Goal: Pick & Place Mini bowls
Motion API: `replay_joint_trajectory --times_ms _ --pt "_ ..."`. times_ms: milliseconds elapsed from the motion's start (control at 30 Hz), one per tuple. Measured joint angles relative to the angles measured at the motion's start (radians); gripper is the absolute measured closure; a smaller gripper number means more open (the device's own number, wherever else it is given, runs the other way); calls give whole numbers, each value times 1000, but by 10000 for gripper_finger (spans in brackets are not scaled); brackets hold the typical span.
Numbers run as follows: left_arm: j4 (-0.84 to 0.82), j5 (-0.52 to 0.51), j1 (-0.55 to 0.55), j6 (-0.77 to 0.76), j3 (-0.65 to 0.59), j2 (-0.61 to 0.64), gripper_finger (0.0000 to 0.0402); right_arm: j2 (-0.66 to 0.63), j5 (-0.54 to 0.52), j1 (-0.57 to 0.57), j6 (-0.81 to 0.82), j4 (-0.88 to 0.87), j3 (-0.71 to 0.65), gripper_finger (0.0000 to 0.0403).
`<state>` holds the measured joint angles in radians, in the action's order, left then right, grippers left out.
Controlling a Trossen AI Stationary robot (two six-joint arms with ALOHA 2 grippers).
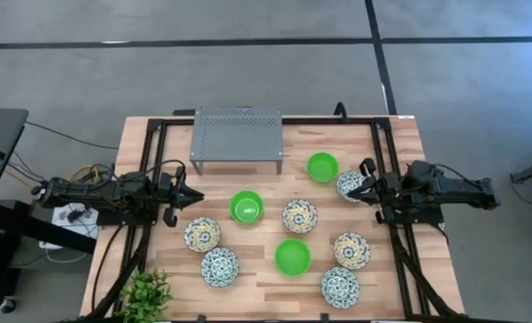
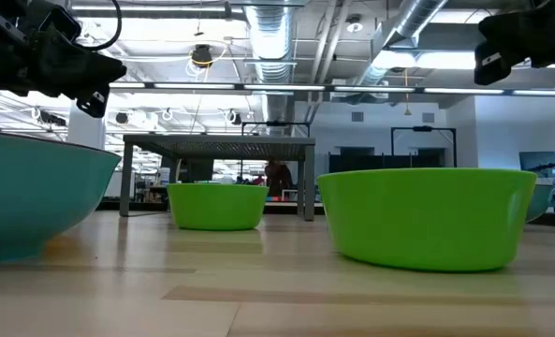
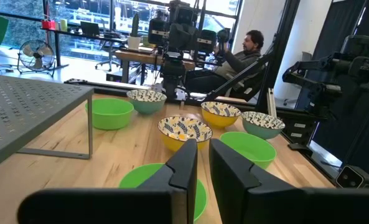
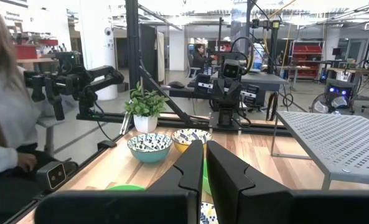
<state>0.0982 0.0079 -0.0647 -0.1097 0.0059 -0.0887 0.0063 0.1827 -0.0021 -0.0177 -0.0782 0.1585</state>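
Note:
Nine mini bowls stand upright on their bases on the wooden table (image 1: 158,144). Three are plain green (image 1: 322,167) (image 1: 246,206) (image 1: 293,257). Three are yellow patterned (image 1: 300,216) (image 1: 202,234) (image 1: 352,250). Three are blue-and-white (image 1: 352,185) (image 1: 220,266) (image 1: 340,286). My left gripper (image 1: 194,195) (image 3: 203,146) hovers level at the table's left side, shut and holding nothing. At the right side my right gripper (image 1: 353,193) (image 4: 205,144) is also shut and holds nothing. It points level over the blue-and-white bowl there.
A grey perforated metal stand (image 1: 237,135) sits at the far middle of the table. A small potted plant (image 1: 146,292) is at the near left corner. Black frame rails (image 1: 149,179) run along both table sides. People sit beyond the table (image 3: 252,43) (image 4: 4,124).

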Motion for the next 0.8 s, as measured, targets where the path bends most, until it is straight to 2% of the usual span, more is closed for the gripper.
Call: replay_joint_trajectory --times_ms 500,800 --pt "2 0 0 0 0 0 358 0 0 0 0 0 0 386" --pt "90 0 0 -3 0 0 358 0 0 0 0 0 0 386"
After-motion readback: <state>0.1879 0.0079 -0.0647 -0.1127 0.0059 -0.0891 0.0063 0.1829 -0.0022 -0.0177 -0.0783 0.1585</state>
